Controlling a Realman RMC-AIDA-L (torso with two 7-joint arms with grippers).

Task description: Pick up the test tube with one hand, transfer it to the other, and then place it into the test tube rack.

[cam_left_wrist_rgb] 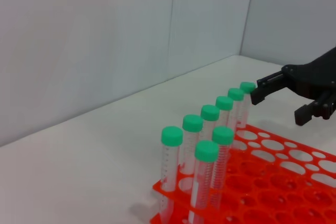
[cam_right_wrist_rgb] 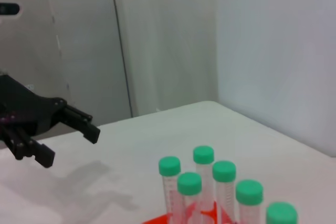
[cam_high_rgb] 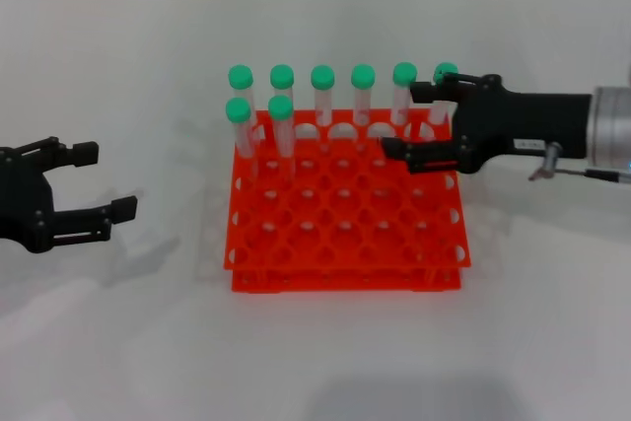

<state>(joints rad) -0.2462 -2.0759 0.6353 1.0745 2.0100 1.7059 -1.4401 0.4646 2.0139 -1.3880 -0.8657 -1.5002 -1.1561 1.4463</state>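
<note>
No words or numbers can be read here. The right gripper (cam_high_rgb: 409, 123), at the right side of the head view, has a small white label (cam_high_rgb: 529, 146) on its black body, but the print on it is too tiny to read. The clear test tubes (cam_left_wrist_rgb: 169, 174) in the lower middle of the left wrist view have faint marks down their sides, and those cannot be read either.

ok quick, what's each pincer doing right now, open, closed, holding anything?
Left pincer: open, empty, off to the left of the test tube rack.
Right pincer: open, empty, in front of the test tube at the rack's back right corner.
</note>
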